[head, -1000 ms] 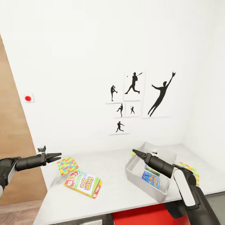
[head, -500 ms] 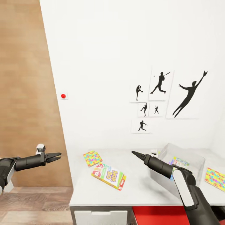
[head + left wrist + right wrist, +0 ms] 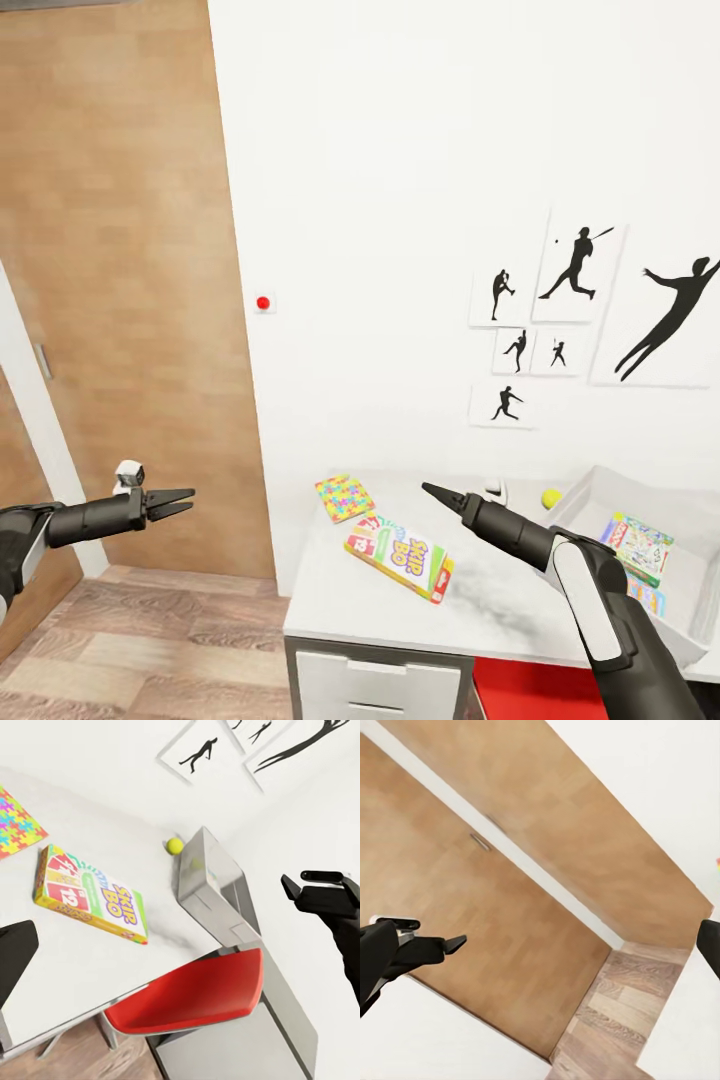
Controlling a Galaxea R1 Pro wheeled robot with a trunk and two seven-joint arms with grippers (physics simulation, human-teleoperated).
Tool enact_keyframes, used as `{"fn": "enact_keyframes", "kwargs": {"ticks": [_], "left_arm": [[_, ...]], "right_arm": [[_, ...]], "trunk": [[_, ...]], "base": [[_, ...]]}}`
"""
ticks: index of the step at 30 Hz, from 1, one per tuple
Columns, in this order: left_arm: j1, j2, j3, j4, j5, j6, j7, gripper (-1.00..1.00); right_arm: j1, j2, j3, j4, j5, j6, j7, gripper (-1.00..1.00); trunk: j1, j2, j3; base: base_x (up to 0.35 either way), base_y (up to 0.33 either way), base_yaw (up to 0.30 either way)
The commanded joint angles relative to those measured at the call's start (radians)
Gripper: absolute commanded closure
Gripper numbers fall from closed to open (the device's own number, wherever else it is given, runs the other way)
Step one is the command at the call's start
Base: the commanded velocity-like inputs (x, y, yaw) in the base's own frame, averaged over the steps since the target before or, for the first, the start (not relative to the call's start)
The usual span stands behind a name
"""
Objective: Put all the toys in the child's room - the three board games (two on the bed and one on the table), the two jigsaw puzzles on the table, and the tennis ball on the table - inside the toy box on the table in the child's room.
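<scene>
Progress: toy box point(image 3: 600, 482) at the right edge of the head view already holds at least two flat colourful boxes point(image 3: 638, 545), so by my reckoning the job is partly done
Table: desk top point(image 3: 480, 610) fills the lower right of the head view, with a red chair seat point(image 3: 191, 994) tucked under it
Still out, games: "SKIP-BO" box point(image 3: 401, 556) lies flat near the table's front, lower centre of the frame
Still out, puzzle: one jigsaw box point(image 3: 344, 497) sits just beyond the "SKIP-BO" box, toward the wall; apart or touching, hard to tell
Still out, ball: tennis ball point(image 3: 551, 496) rests on the table just outside the toy box, by the wall
Left gripper point(image 3: 178, 501): lower left of the frame, out over the wood floor well clear of the table, fingers slightly parted, holding nothing
Right gripper point(image 3: 432, 491): centre of the frame above the table, fingers wide apart, nothing between them
Unaccounted: second puzzle and the bed, not judged here
Next, likely: bringing an arm to the "SKIP-BO" box or the ball
</scene>
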Motion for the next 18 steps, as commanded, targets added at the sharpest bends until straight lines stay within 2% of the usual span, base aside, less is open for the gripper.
{"fn": "enact_keyframes", "kwargs": {"ticks": [1, 18], "left_arm": [[0.0, 0.0, 0.003, 0.0, -0.006, 0.011, -0.006, -1.0], [0.0, -0.001, 0.003, 0.0, -0.006, 0.01, -0.006, -1.0]], "right_arm": [[0.0, 0.0, -0.001, 0.0, -0.001, 0.005, 0.002, -1.0], [0.0, -0.002, -0.003, 0.001, 0.0, 0.005, 0.001, -1.0]], "trunk": [[0.0, -0.001, -0.001], [0.0, -0.001, -0.001]], "base": [[-0.006, 0.026, 0.035], [-0.001, 0.083, 0.006]]}}
